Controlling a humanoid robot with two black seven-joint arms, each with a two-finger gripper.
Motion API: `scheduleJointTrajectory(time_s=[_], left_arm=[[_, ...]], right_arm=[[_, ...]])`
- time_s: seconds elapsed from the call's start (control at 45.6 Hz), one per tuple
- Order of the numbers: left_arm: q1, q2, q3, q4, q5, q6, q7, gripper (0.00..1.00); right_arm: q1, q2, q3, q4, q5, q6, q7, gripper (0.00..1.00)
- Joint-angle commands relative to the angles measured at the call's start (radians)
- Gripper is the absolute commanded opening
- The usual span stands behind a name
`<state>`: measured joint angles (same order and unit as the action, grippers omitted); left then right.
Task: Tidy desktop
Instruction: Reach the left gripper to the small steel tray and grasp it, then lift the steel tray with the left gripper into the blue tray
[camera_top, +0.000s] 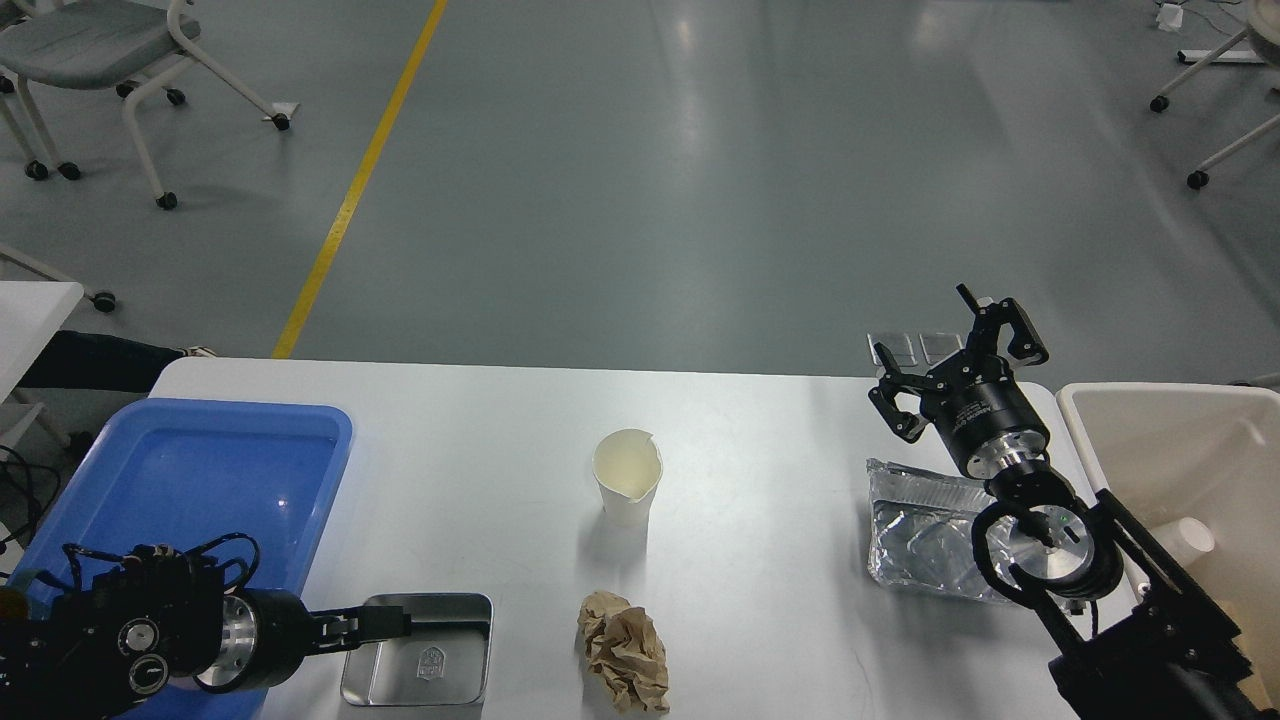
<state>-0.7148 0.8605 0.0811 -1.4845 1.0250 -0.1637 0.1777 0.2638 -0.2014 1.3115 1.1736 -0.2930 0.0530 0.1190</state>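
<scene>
Dented white paper cup (627, 488) and crumpled brown paper wad (624, 650) mid white rectangular desktop (760, 450), crinkled silver foil bag (925, 530) under right gripper (955, 370) with fingers spread wide, left gripper (385, 622) just above shallow steel tray (420, 650), blue plastic tray (190, 470) left, cream plastic bin (1180, 460) right, grey floor (650, 180) beyond.

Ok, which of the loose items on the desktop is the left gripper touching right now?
None yet. The left gripper is just above the small steel tray's left rim, while the paper cup, crumpled brown paper and foil container sit untouched.

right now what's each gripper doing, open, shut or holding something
Left gripper: open, just above the near-left rim of the metal tray.
Right gripper: open, holding nothing, raised above the foil container.
</scene>
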Motion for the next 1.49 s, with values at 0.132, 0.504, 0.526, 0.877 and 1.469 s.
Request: scheduleJointTrajectory(time_s=[0.132, 0.504, 0.526, 0.877, 1.469], left_arm=[[-0.002, -0.031, 0.06, 0.032, 0.035, 0.035, -0.001, 0.62], [-0.003, -0.029, 0.097, 0.032, 0.036, 0.041, -0.033, 0.0], [-0.002, -0.028, 0.098, 0.032, 0.038, 0.047, -0.04, 0.0], [-0.018, -0.02, 0.112, 0.023, 0.07, 0.078, -0.057, 0.0], [-0.367, 0.385, 0.098, -0.16, 0.053, -0.077, -0.067, 0.0]], right_arm=[[0.002, 0.002, 0.0, 0.0, 0.0, 0.001, 0.001, 1.0], [0.0, 0.002, 0.0, 0.0, 0.0, 0.001, 0.001, 1.0], [0.0, 0.002, 0.002, 0.0, 0.0, -0.001, 0.001, 1.0], [0.002, 0.0, 0.002, 0.0, 0.0, -0.001, 0.002, 1.0], [0.006, 0.02, -0.003, -0.003, 0.0, -0.004, 0.001, 1.0]])
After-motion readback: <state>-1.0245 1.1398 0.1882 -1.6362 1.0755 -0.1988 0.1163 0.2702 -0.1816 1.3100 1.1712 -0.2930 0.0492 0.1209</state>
